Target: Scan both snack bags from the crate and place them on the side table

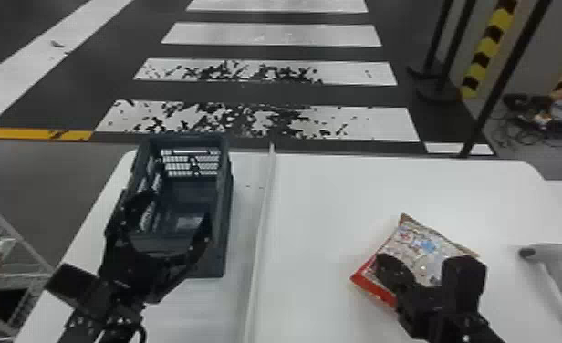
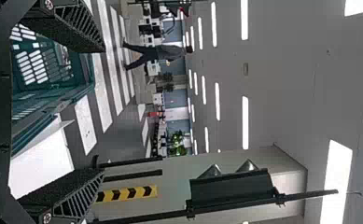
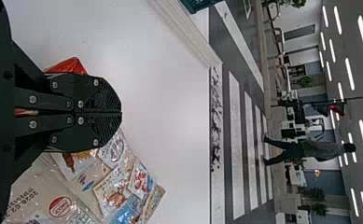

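A: "Why was the table [image 1: 321, 196] arranged so?"
B: "The crate [image 1: 227, 205] stood left, presumably for the left gripper [image 1: 178, 207], whose fingers were spread over it."
A: "And the right gripper [image 3: 119, 113]?"
B: "Fingers were pressed together above the snack bag [image 1: 424, 246], which lay near the scanner [image 1: 556, 251], likely for code reading."
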Controlling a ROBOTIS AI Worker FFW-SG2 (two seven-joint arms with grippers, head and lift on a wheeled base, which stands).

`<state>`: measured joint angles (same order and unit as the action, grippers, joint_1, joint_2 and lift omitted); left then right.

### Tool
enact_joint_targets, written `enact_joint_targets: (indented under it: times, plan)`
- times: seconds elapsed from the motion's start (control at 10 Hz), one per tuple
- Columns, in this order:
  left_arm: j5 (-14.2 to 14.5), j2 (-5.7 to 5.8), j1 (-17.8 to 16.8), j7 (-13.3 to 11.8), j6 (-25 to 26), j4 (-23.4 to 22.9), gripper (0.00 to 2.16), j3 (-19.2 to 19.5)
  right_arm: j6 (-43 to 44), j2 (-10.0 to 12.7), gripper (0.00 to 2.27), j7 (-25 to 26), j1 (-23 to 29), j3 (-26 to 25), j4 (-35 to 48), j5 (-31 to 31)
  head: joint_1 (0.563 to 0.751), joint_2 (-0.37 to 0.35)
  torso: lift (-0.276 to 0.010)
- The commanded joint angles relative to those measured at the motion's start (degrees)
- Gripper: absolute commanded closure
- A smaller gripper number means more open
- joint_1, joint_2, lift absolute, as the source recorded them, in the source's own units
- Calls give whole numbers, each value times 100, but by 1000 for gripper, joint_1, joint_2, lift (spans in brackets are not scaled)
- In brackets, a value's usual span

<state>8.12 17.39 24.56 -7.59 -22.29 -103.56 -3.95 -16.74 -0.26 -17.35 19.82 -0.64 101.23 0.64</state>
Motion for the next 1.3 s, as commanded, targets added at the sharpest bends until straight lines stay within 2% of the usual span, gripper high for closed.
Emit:
enact_joint_targets:
  times: [0.0,0.3,0.7,1.2]
  plan:
    - [5,1,5,-23,-7,55,80,0,-98,32,2243,-23,-110,117,-130,-46,695,48,-98]
    - [14,1,-4,-41,-7,108,80,0,-362,32,2243,-67,-101,108,-139,-143,695,69,-98]
    - [14,-17,-48,-67,10,152,80,-44,-713,32,2243,-225,66,-94,46,-125,695,54,-98]
    - [14,-26,-65,-67,10,178,80,-70,-1381,32,2243,-1069,110,-586,389,-152,695,31,-98]
